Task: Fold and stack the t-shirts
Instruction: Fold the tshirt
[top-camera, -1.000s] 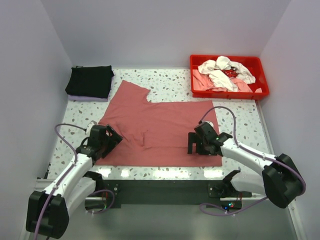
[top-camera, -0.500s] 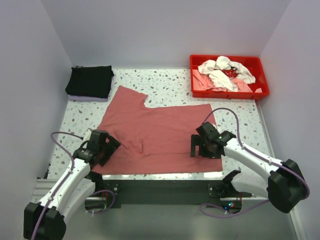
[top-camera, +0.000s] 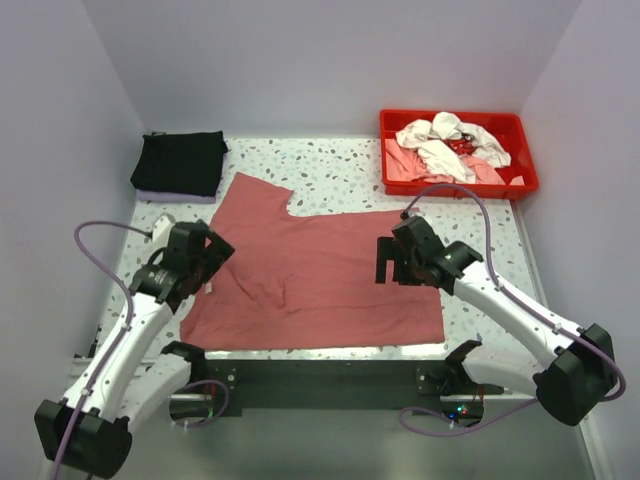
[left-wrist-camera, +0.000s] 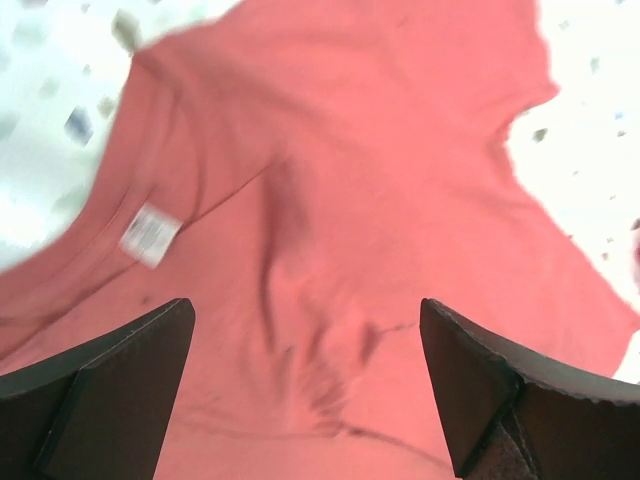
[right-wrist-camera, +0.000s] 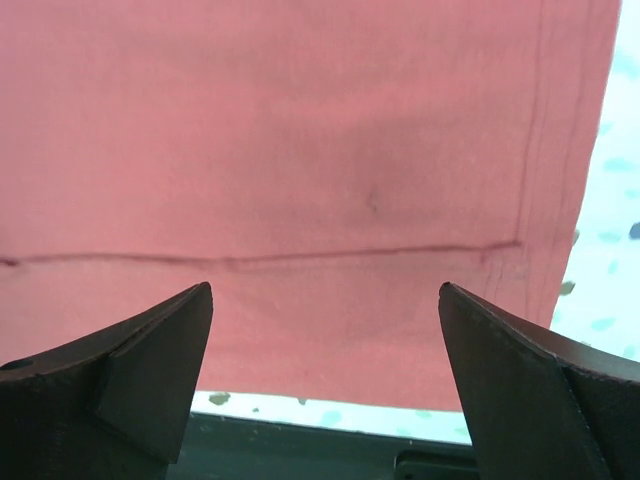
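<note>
1. Speckled table (top-camera: 350, 165) between pale walls carries all the shirts.
2. One brick-red shirt (top-camera: 320, 270) lies spread flat in the middle of the table, its near hem close to the table's near edge. Its far edge steps up on the left, toward the far-left corner. Soft wrinkles run through its left half.
3. In the left wrist view a small white label (left-wrist-camera: 150, 235) shows on the red cloth, and a sleeve spreads out to the right.
4. In the right wrist view a stitched seam (right-wrist-camera: 300, 255) crosses the cloth, with the shirt's side hem at the right and speckled table beyond it.
5. Left hand (left-wrist-camera: 305, 310) is over the shirt's left edge, fingers spread wide with nothing between them. It does not touch the cloth.
6. Right hand (right-wrist-camera: 325, 295) is over the shirt's right edge, also wide open and holding nothing.
7. A black shirt (top-camera: 180, 162) sits folded in the far-left corner, on top of a pale folded piece (top-camera: 175, 196) whose edge shows beneath it.
8. A red tray (top-camera: 450, 191) stands in the far-right corner, apart from the red shirt.
9. White and pink shirts (top-camera: 445, 145) lie crumpled in the tray.
10. A purple cable (top-camera: 100, 240) loops from each arm.
</note>
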